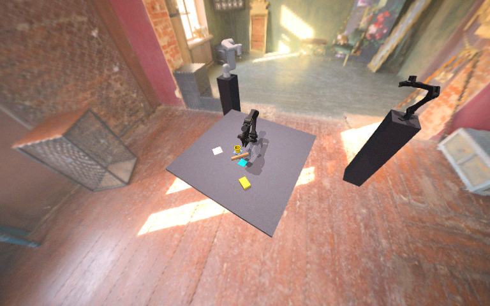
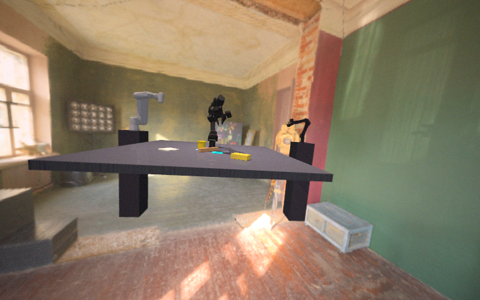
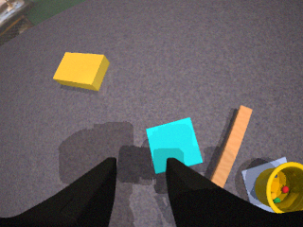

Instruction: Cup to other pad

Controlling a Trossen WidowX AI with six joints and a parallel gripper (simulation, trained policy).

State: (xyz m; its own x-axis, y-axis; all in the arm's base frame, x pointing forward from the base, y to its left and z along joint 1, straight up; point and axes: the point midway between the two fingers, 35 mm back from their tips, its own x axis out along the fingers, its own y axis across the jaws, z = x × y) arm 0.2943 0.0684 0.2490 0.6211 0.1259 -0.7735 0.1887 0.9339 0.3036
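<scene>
In the top view the yellow cup (image 1: 237, 148) (image 2: 201, 144) (image 3: 270, 189) stands upright near the middle of the frame on a pale blue pad (image 1: 234, 153) (image 3: 250, 182), and in the wrist view it sits at the lower right, partly cut off by the frame edge. A red marble (image 3: 285, 189) and a green marble (image 3: 276, 200) show inside it. The gripper (image 1: 244, 144) (image 2: 220, 122) (image 3: 141, 165) hangs above the table (image 1: 274, 201) (image 2: 177, 170), apart from the cup; its jaws are partly open, with nothing between them. The cyan pad (image 1: 242, 162) (image 2: 217, 152) (image 3: 177, 142) lies bare, just right of centre in the wrist view. Between the two pads lies a wooden bar (image 1: 240, 156) (image 2: 208, 150) (image 3: 232, 147), running diagonally through the right half of that view. A yellow block (image 1: 244, 182) (image 2: 240, 156) (image 3: 81, 71) lies flat at the upper left of the wrist view and below the cyan pad in the top view. A white square (image 1: 217, 150) (image 2: 168, 149) lies left of the cup in the top and exterior views.
</scene>
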